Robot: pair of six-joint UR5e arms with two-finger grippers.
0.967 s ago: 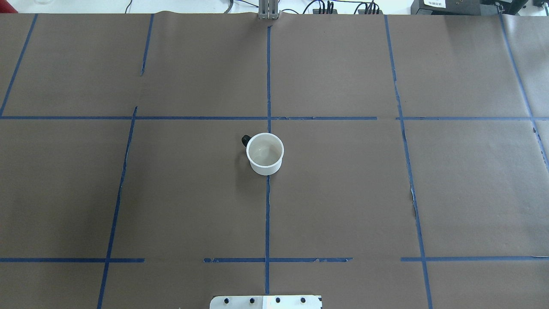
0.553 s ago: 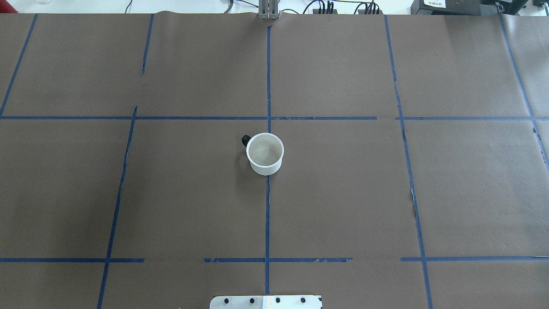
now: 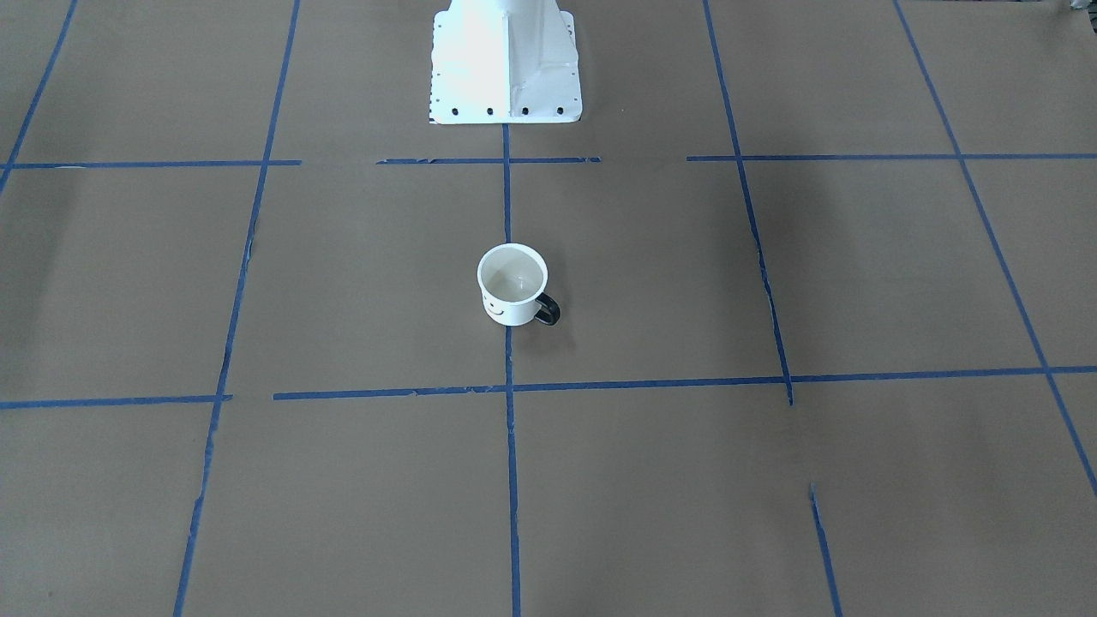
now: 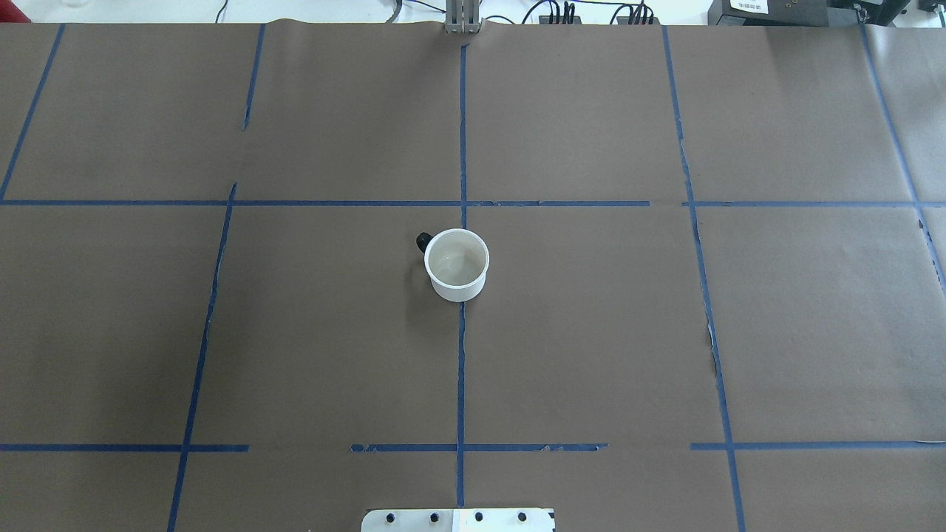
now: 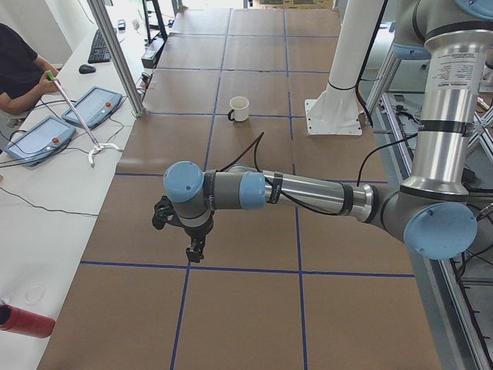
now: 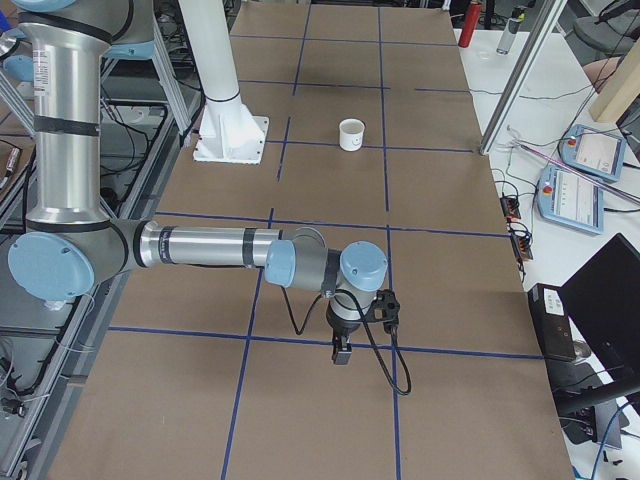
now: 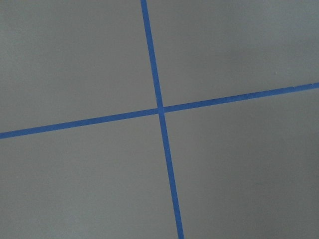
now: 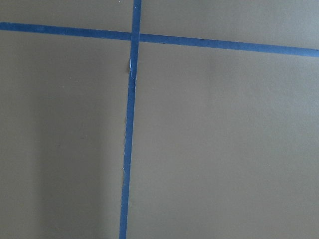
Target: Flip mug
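Note:
The white mug [image 4: 457, 264] stands upright, mouth up, at the table's middle on a blue tape line. Its black handle [image 4: 423, 240] points to the far left in the overhead view. The front-facing view shows the mug [image 3: 512, 284] with its smiley face. It is small in the exterior left view [image 5: 239, 109] and the exterior right view [image 6: 351, 134]. My left gripper [image 5: 192, 250] hangs over the table's left end, far from the mug. My right gripper [image 6: 340, 350] hangs over the right end, also far away. I cannot tell whether either is open or shut. Both wrist views show only paper and tape.
Brown paper with a blue tape grid [image 4: 462, 148] covers the table. The robot's white base [image 3: 506, 60] stands at the near middle edge. A metal post [image 4: 463, 18] is at the far edge. Operators' tablets [image 5: 92, 105] lie on the side bench.

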